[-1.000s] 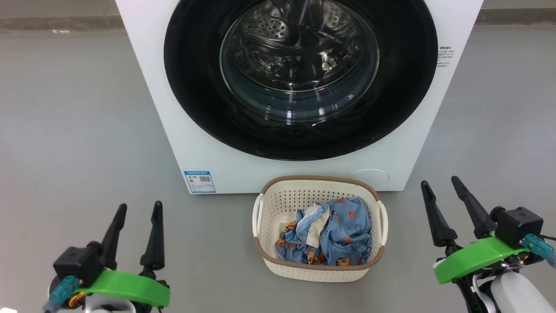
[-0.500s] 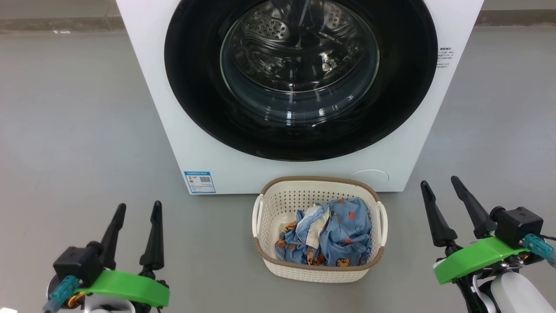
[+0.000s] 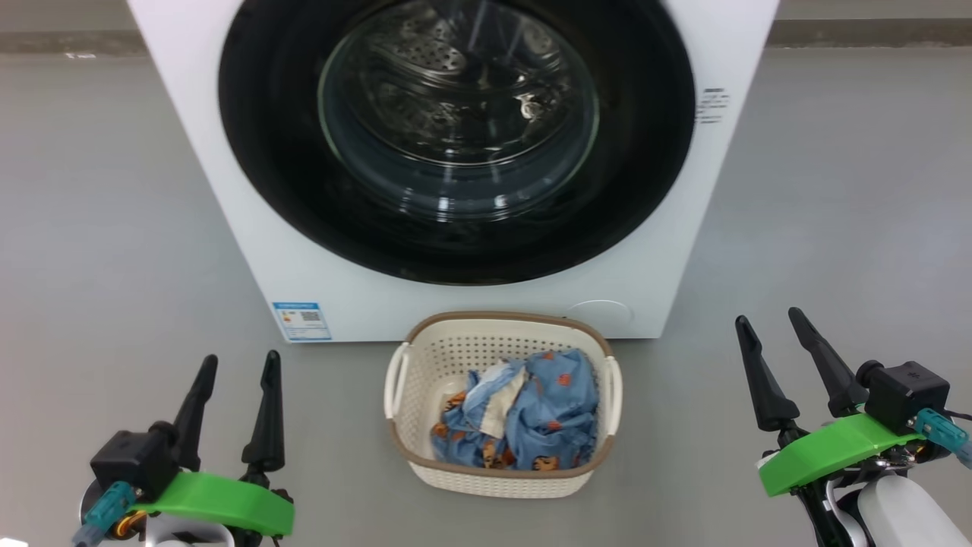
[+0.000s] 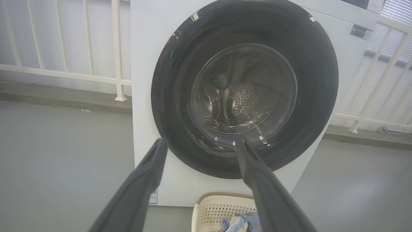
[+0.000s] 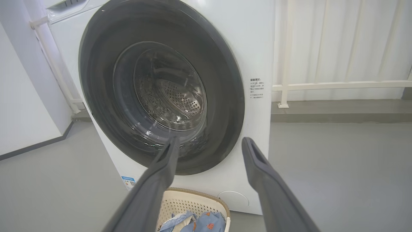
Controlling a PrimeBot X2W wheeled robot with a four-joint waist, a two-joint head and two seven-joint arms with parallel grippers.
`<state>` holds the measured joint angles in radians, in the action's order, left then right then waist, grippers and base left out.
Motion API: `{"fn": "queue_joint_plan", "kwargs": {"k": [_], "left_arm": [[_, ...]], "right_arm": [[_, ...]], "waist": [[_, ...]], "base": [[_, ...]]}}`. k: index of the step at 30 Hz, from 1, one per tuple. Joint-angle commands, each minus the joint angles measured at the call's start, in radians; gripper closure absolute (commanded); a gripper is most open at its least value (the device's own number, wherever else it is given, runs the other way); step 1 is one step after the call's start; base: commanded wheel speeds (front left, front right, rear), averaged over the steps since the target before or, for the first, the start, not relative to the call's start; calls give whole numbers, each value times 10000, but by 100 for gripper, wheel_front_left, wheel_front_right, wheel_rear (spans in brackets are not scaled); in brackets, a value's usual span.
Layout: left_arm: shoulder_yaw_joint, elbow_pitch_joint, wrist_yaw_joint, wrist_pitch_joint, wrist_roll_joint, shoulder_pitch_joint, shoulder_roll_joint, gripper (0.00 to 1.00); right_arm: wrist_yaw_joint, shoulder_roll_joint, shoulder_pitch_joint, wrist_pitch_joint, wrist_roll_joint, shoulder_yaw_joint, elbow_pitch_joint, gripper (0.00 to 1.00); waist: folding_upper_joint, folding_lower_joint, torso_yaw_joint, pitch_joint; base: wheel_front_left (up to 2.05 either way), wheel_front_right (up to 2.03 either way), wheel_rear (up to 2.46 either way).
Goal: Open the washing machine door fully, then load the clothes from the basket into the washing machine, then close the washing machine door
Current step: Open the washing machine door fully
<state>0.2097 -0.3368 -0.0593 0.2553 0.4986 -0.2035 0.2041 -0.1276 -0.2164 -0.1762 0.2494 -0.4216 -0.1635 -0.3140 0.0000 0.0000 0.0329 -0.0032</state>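
Head cam swung right: washer (image 3: 250, 228), basket (image 3: 501, 317) slid left in view, didn't move themselves. Door (image 3: 456, 137) shut. Clothes (image 3: 524, 414) in basket, just before washer. L gripper (image 3: 242, 357), R gripper (image 3: 765, 315) spread wide, empty. Door step not begun.

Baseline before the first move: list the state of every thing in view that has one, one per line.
washing machine door: shut.
basket: upright on the floor, loaded.
clothes: crumpled in the basket.
left gripper: open, empty.
right gripper: open, empty.
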Motion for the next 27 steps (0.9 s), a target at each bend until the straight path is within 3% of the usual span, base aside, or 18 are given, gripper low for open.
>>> {"fn": "queue_joint_plan", "kwargs": {"k": [1, 13, 27], "left_arm": [[-370, 135, 49, 65, -70, -395, 267, 0], [-427, 150, -142, 65, 111, -391, 214, 0], [-482, 105, -189, 65, 61, -399, 160, 0]], "right_arm": [[-31, -101, -392, 124, 18, -174, 212, 0], [-31, -87, -378, 124, 15, -116, 231, 0], [-31, -99, -359, 124, 6, -104, 230, 0]], "waist": [[0, 0, -4, 4], [0, 0, -16, 18], [0, 0, 7, 3]], "base": [[123, 123, -246], [96, 96, -192], [12, 12, -24]]}}
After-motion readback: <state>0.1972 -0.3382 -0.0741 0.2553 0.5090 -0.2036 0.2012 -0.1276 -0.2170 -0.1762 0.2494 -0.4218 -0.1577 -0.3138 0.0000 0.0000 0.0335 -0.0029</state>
